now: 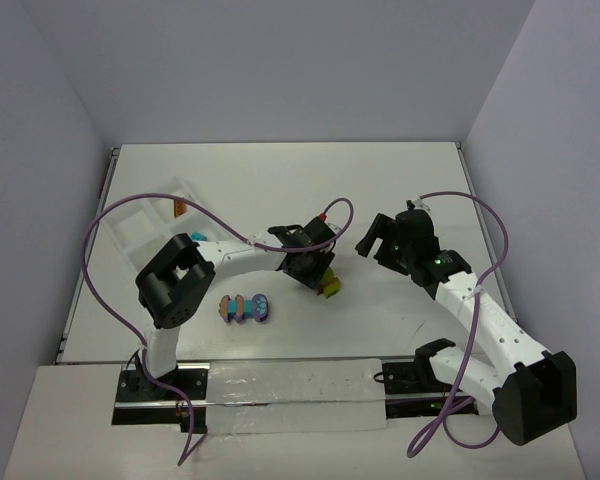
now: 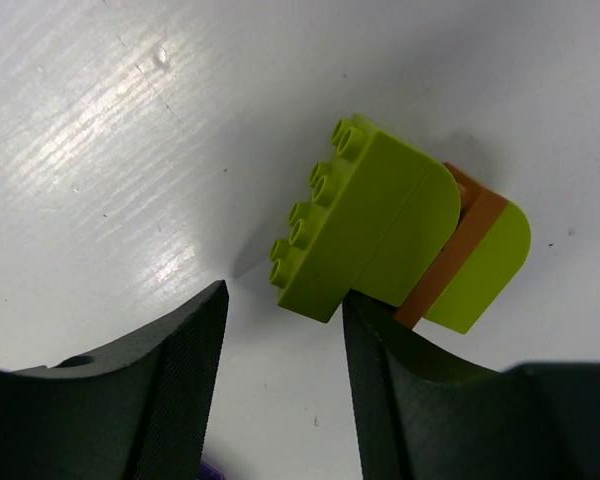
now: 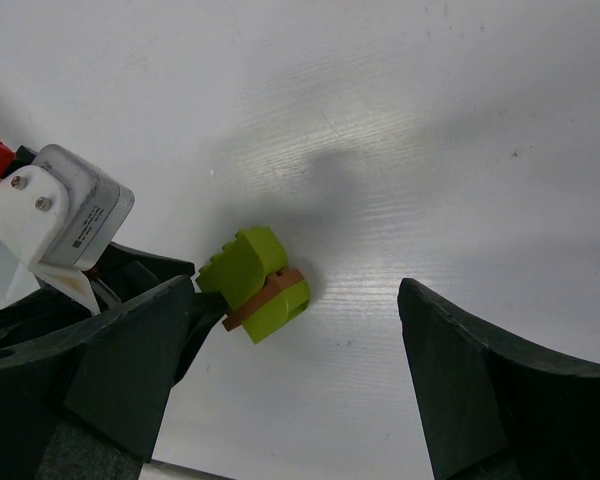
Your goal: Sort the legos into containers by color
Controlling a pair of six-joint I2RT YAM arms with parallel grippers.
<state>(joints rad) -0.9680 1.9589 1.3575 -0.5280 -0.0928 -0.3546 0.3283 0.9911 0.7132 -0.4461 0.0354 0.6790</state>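
Left tool (image 2: 285,300): open, cluster (image 2: 380,230) touching one fingertip, not between. Right tool (image 1: 378,240): open, empty. Recommend advancing to straddle the cluster before closing.

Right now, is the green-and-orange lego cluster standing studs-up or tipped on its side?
On its side: the lego cluster lies on the table, studs pointing sideways along the surface.
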